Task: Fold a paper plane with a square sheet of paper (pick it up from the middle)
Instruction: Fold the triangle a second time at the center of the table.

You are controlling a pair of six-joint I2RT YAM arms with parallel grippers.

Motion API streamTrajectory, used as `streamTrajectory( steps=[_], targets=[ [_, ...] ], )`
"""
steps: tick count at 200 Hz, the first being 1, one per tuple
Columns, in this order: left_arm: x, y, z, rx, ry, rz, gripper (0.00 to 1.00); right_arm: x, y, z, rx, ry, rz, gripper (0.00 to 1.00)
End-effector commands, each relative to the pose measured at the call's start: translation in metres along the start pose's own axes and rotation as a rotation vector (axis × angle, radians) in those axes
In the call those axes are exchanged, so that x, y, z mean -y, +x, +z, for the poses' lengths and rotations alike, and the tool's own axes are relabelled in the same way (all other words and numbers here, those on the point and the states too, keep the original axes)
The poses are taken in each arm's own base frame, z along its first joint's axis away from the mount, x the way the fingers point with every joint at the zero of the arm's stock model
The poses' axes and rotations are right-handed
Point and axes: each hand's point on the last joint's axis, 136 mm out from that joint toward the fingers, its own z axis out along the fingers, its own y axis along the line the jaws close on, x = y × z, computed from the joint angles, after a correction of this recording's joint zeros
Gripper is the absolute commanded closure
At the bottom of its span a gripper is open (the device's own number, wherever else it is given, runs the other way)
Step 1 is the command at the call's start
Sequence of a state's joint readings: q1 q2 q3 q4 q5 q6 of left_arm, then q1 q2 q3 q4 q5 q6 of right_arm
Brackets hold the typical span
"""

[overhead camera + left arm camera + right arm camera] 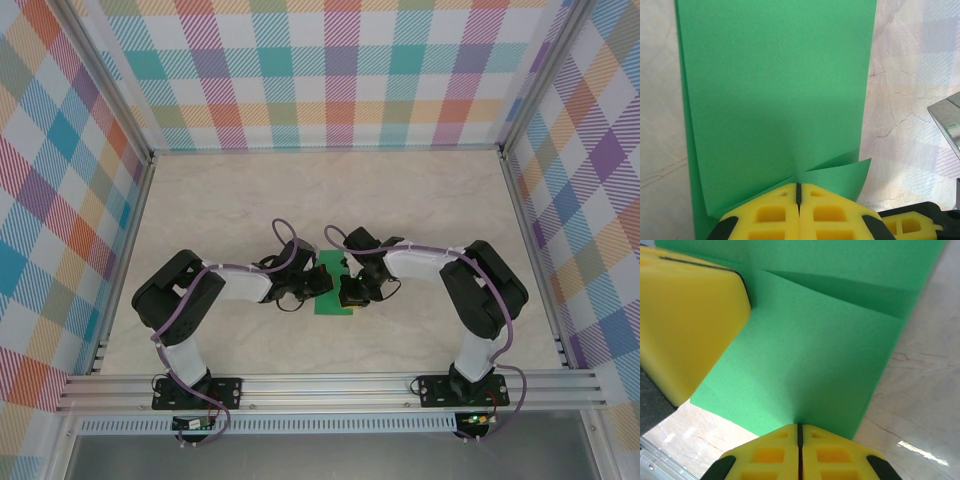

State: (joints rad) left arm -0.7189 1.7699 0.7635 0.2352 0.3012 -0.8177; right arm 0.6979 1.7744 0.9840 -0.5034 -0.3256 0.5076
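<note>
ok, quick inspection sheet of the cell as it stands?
surface: pale marbled tabletop, nothing spilled on it
job's things: green paper, folded into a doubled strip, lying between the arms; one flap corner lifted beside the left hand
clutter: nothing seen
hands: left hand shut, tips on the paper's edge; right hand shut, tips at another edge; real pinch cannot be told
cables: purple cables loop above both wrists, off the paper
surroundings: checked walls, aluminium rail at the near edge
</note>
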Motion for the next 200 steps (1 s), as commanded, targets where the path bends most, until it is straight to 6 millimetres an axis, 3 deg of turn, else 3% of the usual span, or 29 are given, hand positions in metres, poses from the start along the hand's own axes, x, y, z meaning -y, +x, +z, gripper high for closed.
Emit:
streamTrajectory(
  steps=[1, 117, 200],
  targets=[
    [-0.08, 0.036, 0.002, -0.085, -0.295, -0.067, 1.0, 0.005, 0.006, -0.007, 0.008, 0.043, -0.013, 0.92],
    [-0.089, 0.037, 0.001, -0.082, -0.337, -0.073, 1.0, 0.04, 0.046, 0.012, -0.092, 0.104, 0.047, 0.93],
    [-0.097, 0.039, 0.001, -0.083, -0.367, -0.085, 1.0, 0.049, 0.078, 0.006, -0.145, 0.09, 0.081, 0.92]
  ],
)
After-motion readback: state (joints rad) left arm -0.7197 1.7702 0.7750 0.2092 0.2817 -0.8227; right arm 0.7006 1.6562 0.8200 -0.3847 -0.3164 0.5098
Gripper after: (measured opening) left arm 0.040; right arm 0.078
